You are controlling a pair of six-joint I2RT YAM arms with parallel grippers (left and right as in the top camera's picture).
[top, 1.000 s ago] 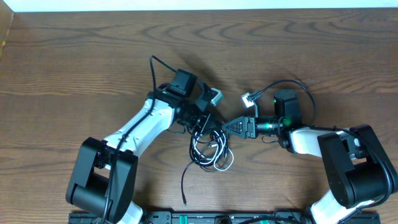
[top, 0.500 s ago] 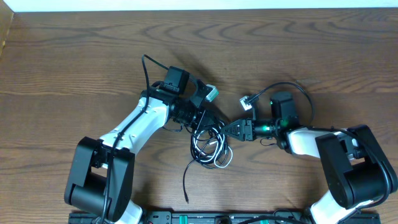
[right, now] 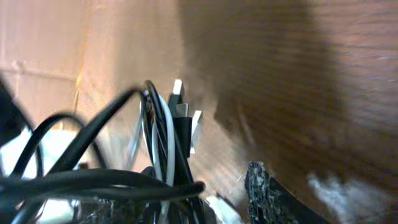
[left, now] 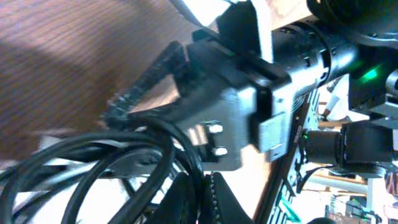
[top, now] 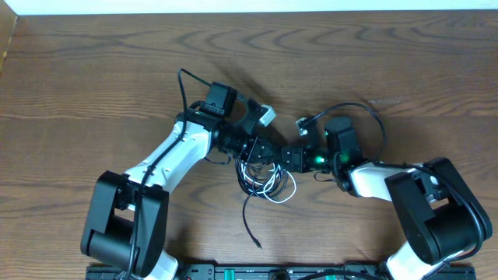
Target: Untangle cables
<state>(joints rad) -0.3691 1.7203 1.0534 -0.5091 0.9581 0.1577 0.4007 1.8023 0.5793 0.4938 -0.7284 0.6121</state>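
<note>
The cables [top: 264, 180] lie as a small knot of thin black and white loops at the table's middle. The black cable's loose tail [top: 250, 225] trails toward the front edge. My left gripper [top: 250, 148] is at the knot's upper left; in the left wrist view its fingers [left: 186, 199] are shut on a black strand [left: 93, 158]. My right gripper [top: 285, 155] pushes in from the right. In the right wrist view it [right: 180, 193] is open, with black strands [right: 81, 180], the white cable [right: 169, 149] and small plug ends [right: 185, 115] between its fingers.
Thick black wires [top: 184, 85] [top: 366, 109] arch over each wrist, on the left arm and on the right arm. Both arms meet close together at the centre. The wooden table [top: 405, 54] stretches around them, and a black rail [top: 233, 272] runs along the front edge.
My right gripper has slid left into the knot, its jaws narrowing. The left gripper drew slightly up and left with its strand. The black tail has swung to the right.
</note>
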